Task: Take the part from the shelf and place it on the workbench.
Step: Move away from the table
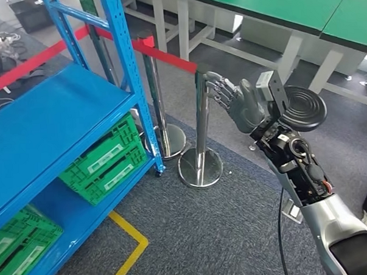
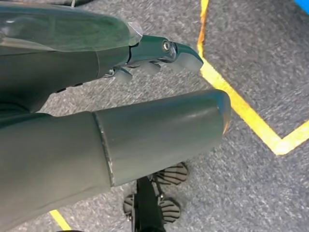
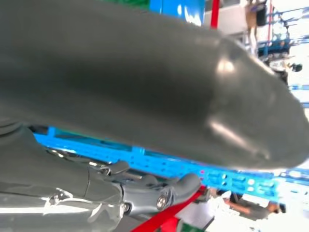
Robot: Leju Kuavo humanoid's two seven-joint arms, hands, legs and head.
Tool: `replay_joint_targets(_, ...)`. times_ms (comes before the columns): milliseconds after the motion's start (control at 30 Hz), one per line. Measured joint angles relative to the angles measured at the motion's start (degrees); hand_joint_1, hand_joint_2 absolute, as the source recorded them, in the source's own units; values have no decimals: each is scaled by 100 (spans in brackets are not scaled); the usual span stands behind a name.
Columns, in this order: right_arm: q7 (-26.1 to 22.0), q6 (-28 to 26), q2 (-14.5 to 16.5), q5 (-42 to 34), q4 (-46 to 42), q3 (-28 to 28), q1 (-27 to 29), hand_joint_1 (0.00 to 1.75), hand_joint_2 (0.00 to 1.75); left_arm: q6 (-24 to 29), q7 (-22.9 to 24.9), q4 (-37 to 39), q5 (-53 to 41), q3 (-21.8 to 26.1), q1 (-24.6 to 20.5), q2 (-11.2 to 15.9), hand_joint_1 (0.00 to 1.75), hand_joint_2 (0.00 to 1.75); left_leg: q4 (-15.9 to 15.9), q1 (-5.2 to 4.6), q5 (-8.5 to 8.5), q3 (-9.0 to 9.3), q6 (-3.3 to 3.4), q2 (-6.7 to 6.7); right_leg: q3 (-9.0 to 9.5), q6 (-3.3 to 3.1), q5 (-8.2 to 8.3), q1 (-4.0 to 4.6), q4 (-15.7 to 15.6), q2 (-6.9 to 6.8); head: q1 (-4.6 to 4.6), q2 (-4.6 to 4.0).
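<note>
I hold the right hand [image 1: 225,93] up w/ fingers apart, nothing in it, beside the blue shelf [image 1: 56,112], left hand [image 2: 160,50] hanging, also holding nothing; part can't be made out, green crates [image 1: 104,159] low, task barely begun.

The head view looks down from high behind the raised right hand [image 1: 230,99] toward the blue shelf [image 1: 56,118]. Each wrist view sits close behind its hand; the right one shares that shelf [image 3: 226,179].
</note>
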Motion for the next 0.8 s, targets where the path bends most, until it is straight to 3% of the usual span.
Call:
replay_joint_targets(33,1,-7,-2,1,1,0,3,0,0,-1,3,1,-7,0,8,12,0,0,-10,7,14,-21,-36,-56,28,-29,2,-12,-27,-64,1,0)
replay_joint_targets(67,2,-10,-2,1,1,2,4,0,0,-2,5,1,-13,0,15,16,0,0,15,0,-1,-46,-70,-9,50,-59,20,-24,-57,-132,-8,0)
replay_joint_targets(100,1,-13,-2,1,-1,2,4,0,0,-4,8,1,-16,0,10,21,0,0,134,-11,-74,-112,-103,122,69,-97,40,-37,-88,-208,-42,0)
replay_joint_targets(167,-1,-15,-2,1,-3,-2,7,0,0,-5,9,0,-20,0,-25,20,0,0,738,-21,-380,-417,-161,507,92,-151,58,-34,-131,-363,-127,0)
replay_joint_targets(200,-1,-17,-3,1,-3,-6,12,0,0,-5,9,0,-20,0,-39,22,0,0,1167,-8,-554,-637,-189,632,91,-167,54,-27,-133,-440,-167,0)
replay_joint_targets(267,5,-22,-4,1,0,-8,28,0,0,-5,10,0,-22,0,-39,20,0,0,1696,24,-674,-924,-232,719,94,-171,41,-21,-133,-586,-202,0)
replay_joint_targets(300,8,-26,-4,1,1,-8,34,0,0,-7,10,0,-24,0,-36,19,0,0,1641,37,-583,-905,-244,741,100,-165,31,-24,-132,-655,-216,0)
replay_joint_targets(367,10,-29,-4,1,1,-8,39,0,0,-8,10,0,-28,0,-46,23,0,0,895,43,-208,-516,-239,885,134,-129,2,-27,-132,-781,-247,0)
replay_joint_targets(433,9,-31,-9,1,-2,-19,39,0,0,-9,11,0,-33,0,-76,28,0,0,164,11,28,-127,-177,1078,171,-66,-47,6,-123,-897,-278,0)
replay_joint_targets(467,9,-32,-13,1,-3,-27,37,0,0,-9,12,0,-35,0,-82,30,0,0,9,-8,50,-47,-132,1119,192,-33,-70,29,-123,-954,-272,0)
replay_joint_targets(533,10,-32,-21,1,-5,-40,33,0,0,-10,12,0,-38,0,-73,30,0,0,-14,-21,33,-47,-41,998,235,30,-107,41,-134,-1062,-237,0)
replay_joint_targets(600,8,-32,-23,1,-11,-49,32,0,0,-10,13,0,-39,-1,-63,30,0,0,-26,0,37,-36,34,877,195,87,-241,19,8,-930,-211,0)
replay_joint_targets(667,9,-32,-31,1,-14,-63,43,0,0,-10,13,0,-39,-2,-71,28,0,0,-41,19,44,-21,100,761,-84,109,-589,4,629,-615,-153,0)
replay_joint_targets(733,11,-34,-38,1,-13,-73,79,0,0,-12,13,0,-39,-2,-76,22,0,0,-38,6,43,-19,129,624,-497,107,-920,10,1476,-455,-86,0)
replay_joint_targets(767,12,-34,-39,1,-12,-76,101,0,0,-13,13,0,-39,-2,-73,17,0,0,-35,-2,42,-17,131,543,-627,101,-944,13,1700,-432,-63,0)
replay_joint_targets(800,12,-35,-39,1,-11,-79,117,0,0,-14,13,0,-39,-2,-71,12,0,0,-30,-8,41,-13,131,461,-648,89,-845,13,1681,-420,-45,0)
